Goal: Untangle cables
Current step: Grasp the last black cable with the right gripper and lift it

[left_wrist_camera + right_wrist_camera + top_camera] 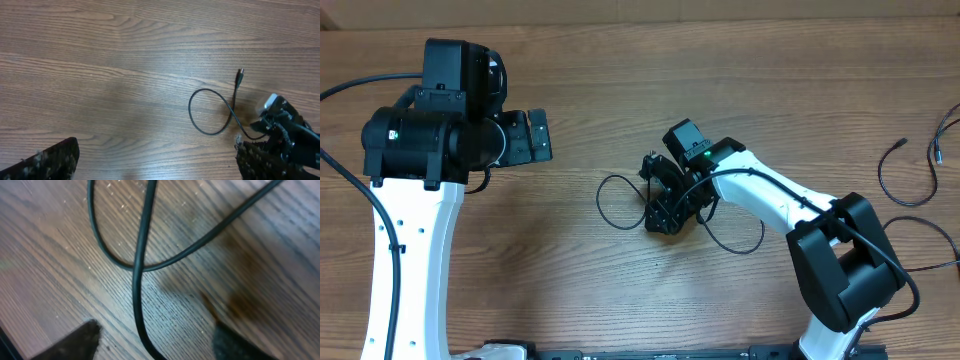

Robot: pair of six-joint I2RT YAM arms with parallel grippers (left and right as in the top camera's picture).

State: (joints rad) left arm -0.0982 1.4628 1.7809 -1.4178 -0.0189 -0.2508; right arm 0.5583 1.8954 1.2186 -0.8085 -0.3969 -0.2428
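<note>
The wooden bench (620,300) is carrying everything. The left arm (408,230) is standing at the left side, well apart from the work. The left jaws are gaping wide and gripping nothing; their two dark tips are framing the bottom corners of the left wrist view, with bare wood between them. The right arm (772,200) is reaching in from the lower right to mid-bench. Its black wrist is sitting directly over the bunched cables (665,210), so the overhead camera is catching only what spills out: one loop (613,200) to the left and another (735,238) just below the white forearm. The right jaws are standing apart, low over the wood, with one strand (136,300) passing between the tips; no contact is showing on either tip. A second strand (200,242) is crossing the first just ahead of them. In the left wrist view the left-hand loop is lying flat and unobstructed, its metal-tipped plug end (240,74) resting free on the wood. Further loose cords (895,175) are lying near the bench's right edge, well apart from the bunch, with small plug tips (937,155) showing.
</note>
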